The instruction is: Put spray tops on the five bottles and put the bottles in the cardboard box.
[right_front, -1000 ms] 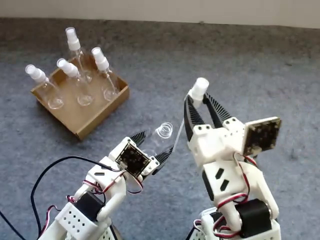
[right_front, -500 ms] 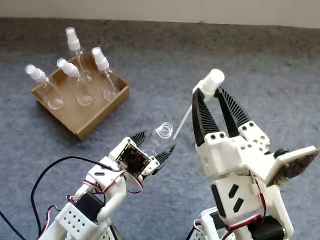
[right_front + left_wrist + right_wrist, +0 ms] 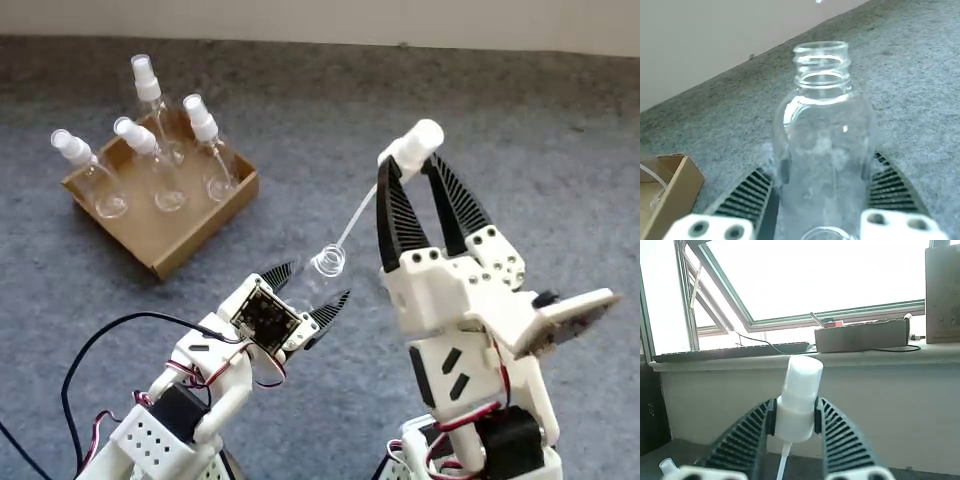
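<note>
Four capped clear bottles (image 3: 212, 160) stand in the cardboard box (image 3: 205, 228). The uncapped fifth bottle (image 3: 318, 277) tilts in the left gripper (image 3: 312, 284); the right gripper (image 3: 408, 162) pinches a white spray top (image 3: 418, 143).

Both arms (image 3: 455, 300) are white plastic with black ridged fingers (image 3: 398, 215), black motors (image 3: 510, 440), red and white wires (image 3: 488, 350) and a black cable (image 3: 150, 316).

no legible text, no readable labels, numbers or signs
</note>
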